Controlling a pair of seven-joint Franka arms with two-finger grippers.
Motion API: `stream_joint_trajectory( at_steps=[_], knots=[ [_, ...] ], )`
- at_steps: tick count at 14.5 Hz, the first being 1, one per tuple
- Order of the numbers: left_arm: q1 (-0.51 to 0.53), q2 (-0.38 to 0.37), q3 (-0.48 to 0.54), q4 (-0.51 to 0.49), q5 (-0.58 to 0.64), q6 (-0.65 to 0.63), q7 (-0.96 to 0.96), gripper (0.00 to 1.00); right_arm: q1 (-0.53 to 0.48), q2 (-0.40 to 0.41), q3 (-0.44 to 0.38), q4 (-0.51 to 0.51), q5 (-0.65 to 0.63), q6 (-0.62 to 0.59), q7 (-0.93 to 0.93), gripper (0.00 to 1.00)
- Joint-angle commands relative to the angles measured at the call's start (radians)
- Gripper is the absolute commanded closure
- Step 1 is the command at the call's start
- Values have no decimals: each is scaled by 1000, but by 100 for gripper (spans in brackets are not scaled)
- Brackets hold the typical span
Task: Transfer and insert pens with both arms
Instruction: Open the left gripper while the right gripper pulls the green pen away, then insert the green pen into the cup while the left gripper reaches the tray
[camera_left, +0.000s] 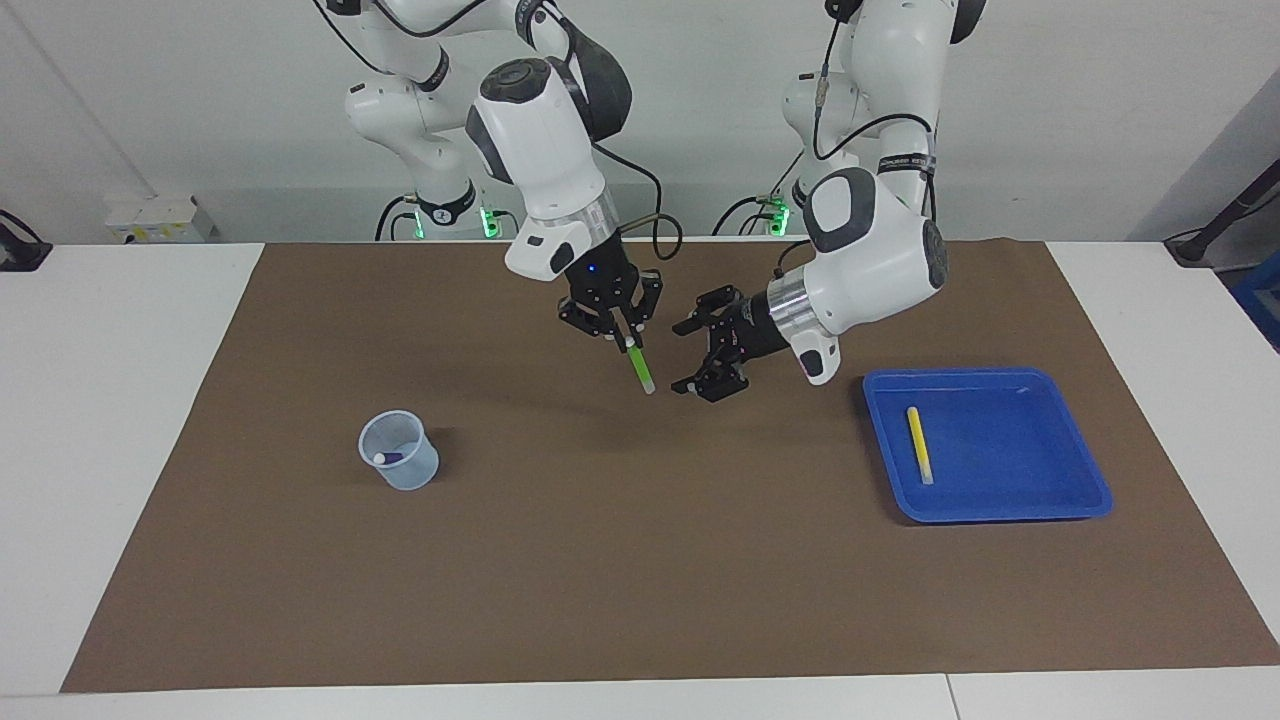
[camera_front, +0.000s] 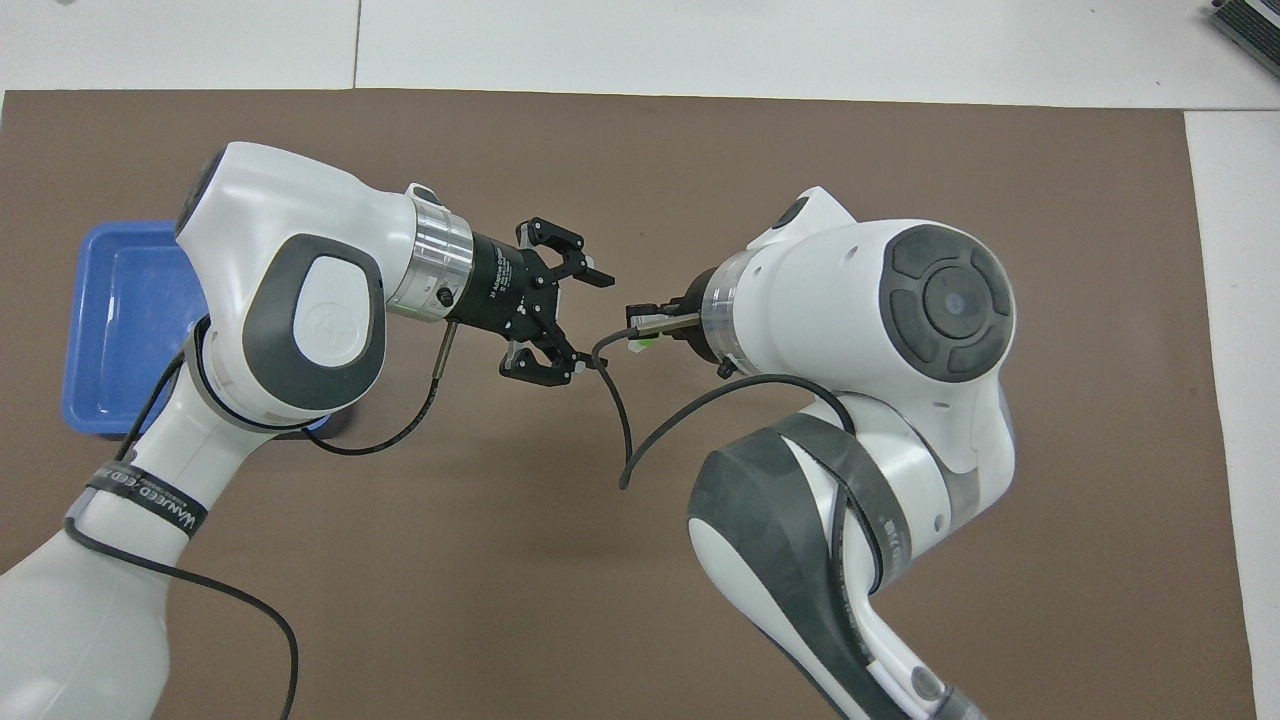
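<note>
The right pincer is clamped on the top of the bright green pen, which hangs nearly upright, tip down, over the middle of the brown mat. The left pincer stands just beside it with its fingers spread wide, touching nothing. The purple pen lies in the clear cup toward the right arm's end; the mat between is bare. The yellow pen lies in the blue tray toward the left arm's end of the surface.
</note>
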Motion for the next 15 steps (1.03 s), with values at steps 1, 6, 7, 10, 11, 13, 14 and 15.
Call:
stream_joint_trajectory(
  at_steps=[1,6,7,10,11,13,14,15],
  knots=[
    [12,-59,7,-68,70,-9,73,0,-30,-4,3,22,-16,-54,-102,100],
    [3,-104,7,-113,409,-20,136,0,-112,-9,-1,62,-68,-168,-365,100],
    [0,-105,6,-118,464,-21,156,0,-125,-10,-1,68,-117,-187,-412,100],
    [11,-142,7,-205,551,-14,392,0,-173,-12,-1,85,-200,-223,-598,100],
    [23,-156,10,-233,581,-10,514,0,-191,-13,-3,85,-208,-226,-661,100],
    [111,-160,9,-248,626,5,819,0,-223,-15,-3,85,-249,-228,-759,100],
    [162,-157,9,-248,626,28,992,0,-245,-16,-3,84,-264,-228,-808,100],
    [201,-157,9,-256,626,58,1123,0,-268,-19,-1,84,-267,-228,-849,100]
  ],
)
